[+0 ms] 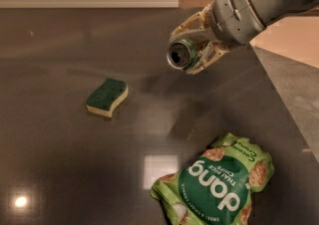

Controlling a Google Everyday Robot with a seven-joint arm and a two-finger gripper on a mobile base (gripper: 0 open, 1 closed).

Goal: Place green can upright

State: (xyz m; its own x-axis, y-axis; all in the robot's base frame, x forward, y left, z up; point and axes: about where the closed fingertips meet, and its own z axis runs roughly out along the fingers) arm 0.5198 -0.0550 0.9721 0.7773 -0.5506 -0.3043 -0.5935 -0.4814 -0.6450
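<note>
The gripper (195,52) is clamped around the green can (178,55), held sideways in the air above the dark table (60,159). Likely light, thin-walled and slick, it dents easily, so a gentle hold across its mid-body seems best.

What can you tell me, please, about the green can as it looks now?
The green can is a small dark green metal drink can with a silver end facing the camera. It is held sideways above the dark table, upper right of centre, clamped between the pale fingers of the tool. Nothing else touches it.
</note>
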